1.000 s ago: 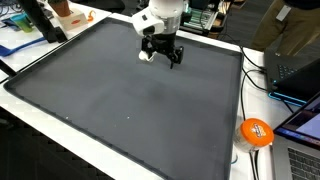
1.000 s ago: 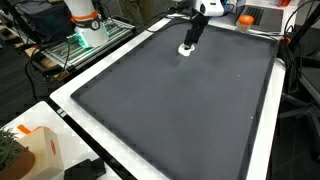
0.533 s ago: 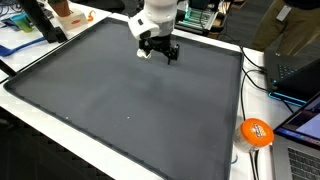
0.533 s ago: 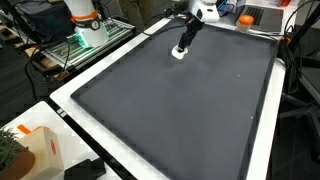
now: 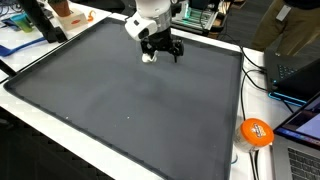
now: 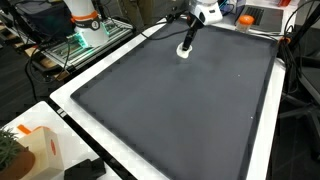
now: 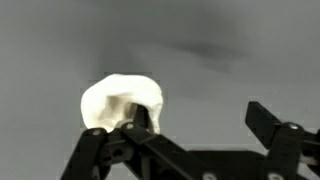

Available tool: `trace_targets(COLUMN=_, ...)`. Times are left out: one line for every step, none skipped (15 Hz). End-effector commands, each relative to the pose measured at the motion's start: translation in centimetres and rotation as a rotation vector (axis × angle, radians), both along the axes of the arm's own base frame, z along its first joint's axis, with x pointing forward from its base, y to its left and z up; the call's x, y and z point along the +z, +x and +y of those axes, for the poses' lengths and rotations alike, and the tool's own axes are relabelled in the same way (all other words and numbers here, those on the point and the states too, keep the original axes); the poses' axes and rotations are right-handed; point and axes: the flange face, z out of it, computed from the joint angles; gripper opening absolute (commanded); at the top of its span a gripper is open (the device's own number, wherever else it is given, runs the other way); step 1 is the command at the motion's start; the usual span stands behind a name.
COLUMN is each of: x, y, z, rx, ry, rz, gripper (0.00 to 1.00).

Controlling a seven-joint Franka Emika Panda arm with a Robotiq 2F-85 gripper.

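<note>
Wrist view shows my fingers (image 7: 272, 125) spread wide and gripping nothing, the white crumpled lump (image 7: 122, 100) hanging above the counter's dark mat (image 7: 220, 40), stuck on one fingertip; in the last second it has moved with my open gripper, but it remains ungrasped.

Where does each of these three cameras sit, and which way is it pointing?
Exterior view: high off one long edge, looking down across the dark mat; the gripper shows at the far side.
Exterior view: above a corner, looking along the mat to the gripper.
Wrist view: on the wrist, facing down; fingers beside a white lump.
All share the gripper and white lump.
</note>
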Motion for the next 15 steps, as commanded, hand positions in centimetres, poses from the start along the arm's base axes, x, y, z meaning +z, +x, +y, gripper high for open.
trace_targets(x=0.1, y=0.1, z=-0.1, rx=-0.001, ry=0.008, rz=0.005, gripper=1.0)
trace_targets(x=0.1, y=0.1, z=-0.1, rx=-0.003, ry=0.011, rz=0.006, gripper=1.0)
trace_targets(x=-0.6, y=0.5, z=-0.2, rx=-0.025, ry=0.053, rz=0.03, gripper=1.0)
trace_targets(x=-1.1, y=0.8, z=-0.3, rx=-0.046, ry=0.052, rz=0.022, gripper=1.0)
trace_targets(x=-1.4, y=1.1, z=-0.4, rx=-0.058, ry=0.07, rz=0.019, gripper=1.0)
trace_targets(x=-1.6, y=1.3, z=-0.5, rx=-0.073, ry=0.074, rz=0.014, gripper=1.0)
trace_targets(x=-1.9, y=1.7, z=-0.6, rx=-0.085, ry=0.076, rz=0.015, gripper=1.0)
trace_targets(x=-2.2, y=1.9, z=-0.7, rx=-0.1, ry=0.075, rz=0.015, gripper=1.0)
trace_targets(x=-2.5, y=2.2, z=-0.8, rx=-0.111, ry=0.07, rz=0.014, gripper=1.0)
trace_targets(x=-2.9, y=2.4, z=-1.0, rx=-0.128, ry=0.05, rz=0.018, gripper=1.0)
trace_targets(x=-3.3, y=2.6, z=-1.3, rx=-0.153, ry=0.025, rz=0.024, gripper=1.0)
trace_targets(x=-3.7, y=2.7, z=-1.5, rx=-0.177, ry=0.011, rz=0.028, gripper=1.0)
trace_targets(x=-4.0, y=2.9, z=-1.8, rx=-0.2, ry=-0.011, rz=0.025, gripper=1.0)
trace_targets(x=-4.4, y=3.0, z=-2.1, rx=-0.226, ry=-0.029, rz=0.031, gripper=1.0)
trace_targets(x=-4.8, y=3.1, z=-2.5, rx=-0.251, ry=-0.043, rz=0.039, gripper=1.0)
